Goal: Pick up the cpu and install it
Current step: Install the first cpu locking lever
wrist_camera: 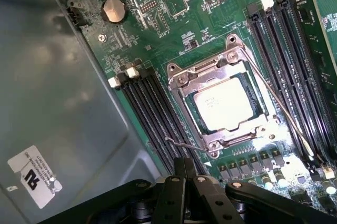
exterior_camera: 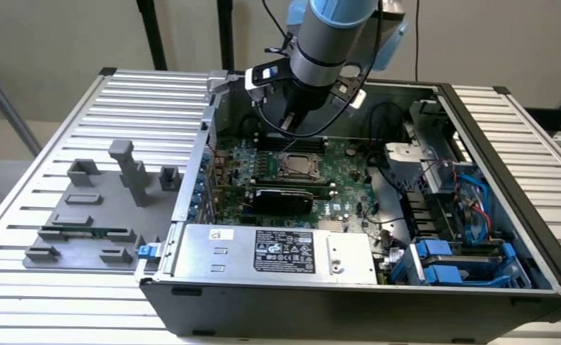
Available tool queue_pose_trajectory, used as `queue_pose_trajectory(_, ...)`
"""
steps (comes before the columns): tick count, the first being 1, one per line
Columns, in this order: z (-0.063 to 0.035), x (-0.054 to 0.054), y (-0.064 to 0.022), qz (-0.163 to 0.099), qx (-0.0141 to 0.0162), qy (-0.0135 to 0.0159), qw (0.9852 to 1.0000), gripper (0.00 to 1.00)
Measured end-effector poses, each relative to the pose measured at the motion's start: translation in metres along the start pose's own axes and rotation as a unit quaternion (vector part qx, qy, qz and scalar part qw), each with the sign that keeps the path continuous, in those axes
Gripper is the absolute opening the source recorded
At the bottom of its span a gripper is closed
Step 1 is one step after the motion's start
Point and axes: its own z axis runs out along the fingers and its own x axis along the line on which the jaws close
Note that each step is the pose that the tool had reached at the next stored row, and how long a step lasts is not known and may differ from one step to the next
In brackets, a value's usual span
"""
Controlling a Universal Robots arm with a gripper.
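Note:
The cpu (wrist_camera: 225,107), a small square chip with a silver-grey top, lies flat inside the metal socket frame (wrist_camera: 208,71) on the green motherboard. In the exterior view the cpu (exterior_camera: 299,167) sits near the middle of the board in the open computer case. My gripper (wrist_camera: 185,163) is shut, its black fingers pressed together with nothing between them, a short way above the board beside the socket. In the exterior view my gripper (exterior_camera: 299,123) hangs over the board just behind the socket.
Black memory slots (wrist_camera: 152,110) flank the socket, and thin wire levers (wrist_camera: 287,113) run along it. A silver power-supply box (exterior_camera: 275,250) fills the case front, with blue drive bays (exterior_camera: 452,264) to its right. A grey fixture tray (exterior_camera: 88,215) holding a green memory stick (exterior_camera: 93,232) lies left of the case.

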Motion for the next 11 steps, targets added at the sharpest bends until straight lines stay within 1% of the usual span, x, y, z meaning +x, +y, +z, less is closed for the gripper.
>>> queue_pose_trajectory(3,0.0051,-0.003,-0.0035,0.001,-0.001,-0.0016,1.0,0.11)
queue_pose_trajectory(5,0.0084,-0.005,-0.005,0.005,-0.0026,-0.0018,1.0,0.11)
queue_pose_trajectory(7,0.0115,-0.006,-0.0046,0.016,-0.0051,0.0003,0.9999,0.11)
queue_pose_trajectory(11,0.0178,-0.007,-0.003,0.044,-0.0108,0.0069,0.9989,0.11)
